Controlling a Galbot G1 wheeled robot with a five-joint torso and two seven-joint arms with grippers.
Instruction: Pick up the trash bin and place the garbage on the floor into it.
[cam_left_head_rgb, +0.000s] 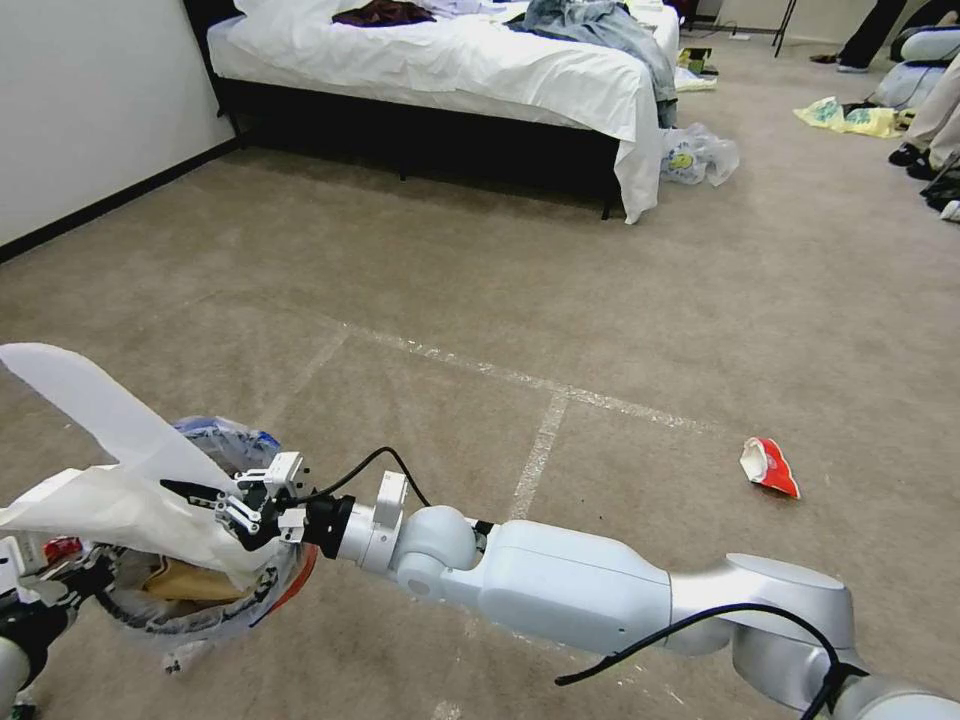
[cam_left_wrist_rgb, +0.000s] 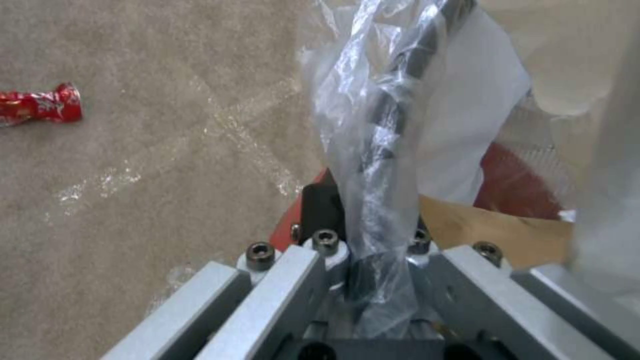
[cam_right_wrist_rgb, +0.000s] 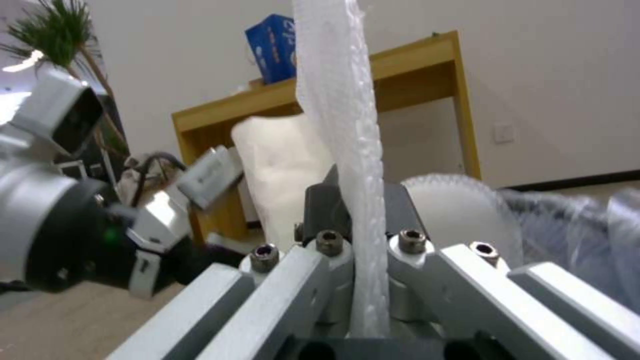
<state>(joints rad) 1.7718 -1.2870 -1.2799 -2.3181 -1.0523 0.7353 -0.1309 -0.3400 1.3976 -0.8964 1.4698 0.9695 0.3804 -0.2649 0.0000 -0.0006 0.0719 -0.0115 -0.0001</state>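
The red trash bin (cam_left_head_rgb: 285, 590), lined with a crinkled clear bag, hangs low at my left. My left gripper (cam_left_head_rgb: 70, 582) is shut on its rim, and in the left wrist view the bag-covered rim (cam_left_wrist_rgb: 373, 150) runs between the fingers of that gripper (cam_left_wrist_rgb: 367, 200). A brown paper bag (cam_left_wrist_rgb: 500, 230) lies inside. My right gripper (cam_left_head_rgb: 215, 505) reaches across over the bin, shut on a white flat slipper (cam_left_head_rgb: 90, 400) that sticks up and to the left. The slipper (cam_right_wrist_rgb: 340, 125) rises from between the right gripper's (cam_right_wrist_rgb: 357, 200) fingers. A crushed red and white paper cup lies on the floor (cam_left_head_rgb: 500, 300) at right, and the left wrist view shows a can (cam_left_wrist_rgb: 40, 105) on the carpet.
A bed (cam_left_head_rgb: 450, 70) with white sheets and clothes stands at the back. Plastic bags (cam_left_head_rgb: 697, 155) lie at its foot and yellow bags (cam_left_head_rgb: 850, 117) farther right, near people's legs. Whitish tape lines (cam_left_head_rgb: 540, 450) cross the carpet. A wooden desk (cam_right_wrist_rgb: 400, 85) stands behind.
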